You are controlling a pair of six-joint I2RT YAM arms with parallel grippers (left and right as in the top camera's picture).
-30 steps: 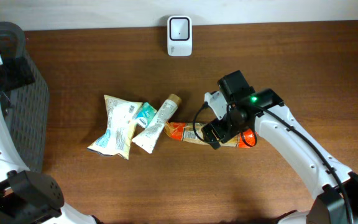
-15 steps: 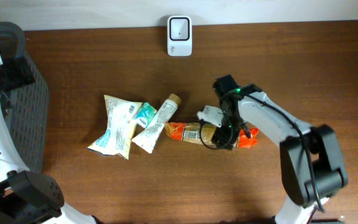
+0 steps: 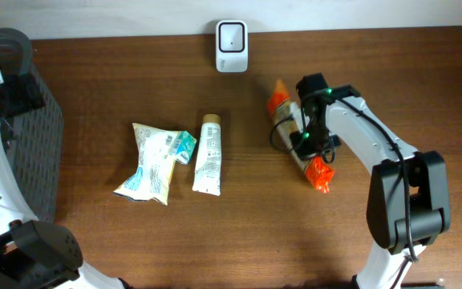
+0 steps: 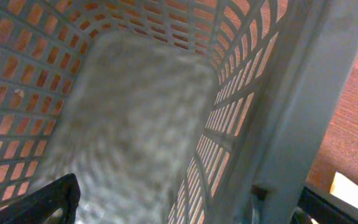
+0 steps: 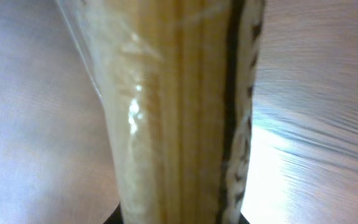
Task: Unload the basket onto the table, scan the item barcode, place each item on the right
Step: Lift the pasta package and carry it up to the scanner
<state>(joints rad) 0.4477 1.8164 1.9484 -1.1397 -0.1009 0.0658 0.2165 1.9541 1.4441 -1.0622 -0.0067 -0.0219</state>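
One second has swung the pasta packet [image 3: 285,119] out of its flat lie beside the tube [image 3: 208,152]. Overhead, it now slants from eleven to five o'clock, pinched mid-length by the closed right gripper [image 3: 301,138], and the scanner [image 3: 232,35] lies farther off toward eleven, so pick-up looks done and presenting remains. In the left wrist view, the left gripper [image 4: 188,198] gapes wide and empty over the basket [image 4: 247,93]. In the right wrist view, the packet fills the frame, blurred; no barcode is legible and the fingertips barely show.
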